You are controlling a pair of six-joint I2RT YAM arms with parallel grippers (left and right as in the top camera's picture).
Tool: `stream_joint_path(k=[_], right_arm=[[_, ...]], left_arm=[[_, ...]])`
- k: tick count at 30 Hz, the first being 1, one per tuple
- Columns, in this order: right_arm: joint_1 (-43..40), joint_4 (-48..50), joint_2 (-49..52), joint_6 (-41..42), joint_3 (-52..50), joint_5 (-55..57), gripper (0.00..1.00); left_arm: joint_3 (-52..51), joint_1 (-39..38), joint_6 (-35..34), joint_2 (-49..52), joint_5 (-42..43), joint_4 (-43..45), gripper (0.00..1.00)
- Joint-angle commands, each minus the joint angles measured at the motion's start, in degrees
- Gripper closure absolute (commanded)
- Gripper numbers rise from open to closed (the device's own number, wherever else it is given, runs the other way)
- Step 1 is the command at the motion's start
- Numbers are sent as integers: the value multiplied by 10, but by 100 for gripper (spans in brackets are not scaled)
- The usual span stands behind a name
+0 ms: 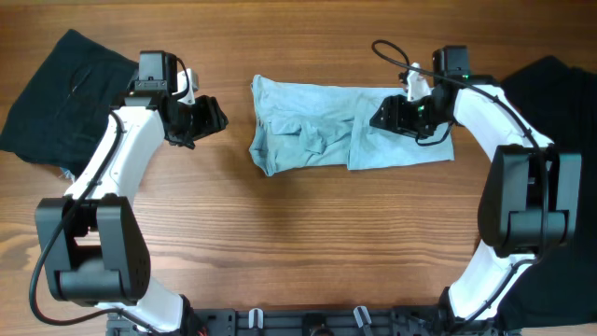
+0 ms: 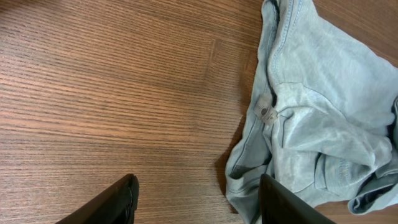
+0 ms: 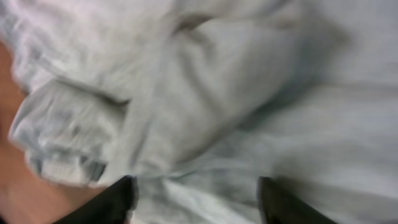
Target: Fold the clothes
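A pale sky-blue denim garment (image 1: 322,131) lies crumpled in a rough rectangle at the table's middle back. In the left wrist view its stitched waistband with a small fastening (image 2: 266,112) faces me. My left gripper (image 1: 213,119) hovers just left of the garment, open, bare wood between its fingers (image 2: 124,196). My right gripper (image 1: 384,116) sits over the garment's right half, open; the right wrist view is blurred and shows mostly wrinkled blue fabric (image 3: 211,93) under the spread fingers (image 3: 118,196). Black garments lie at the far left (image 1: 65,93) and far right (image 1: 560,103).
The wooden table (image 1: 298,233) stretches toward the front. A black cable (image 1: 392,51) loops above the right arm. Both arm bases (image 1: 93,261) stand near the front edge, beside a black rail (image 1: 308,322).
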Motion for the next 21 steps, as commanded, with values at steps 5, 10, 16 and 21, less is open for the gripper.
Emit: stream_joint_path(k=[5, 10, 16, 21], right_arm=[[47, 84, 24, 60, 8, 23, 63], [46, 198, 25, 133, 8, 23, 90], [34, 220, 25, 151, 8, 19, 31], [20, 121, 19, 49, 8, -40, 12]], left_arm=[[6, 4, 9, 4, 9, 0, 38], [6, 4, 9, 4, 9, 0, 34], [6, 2, 9, 4, 57, -7, 10], [6, -23, 10, 7, 65, -6, 0]])
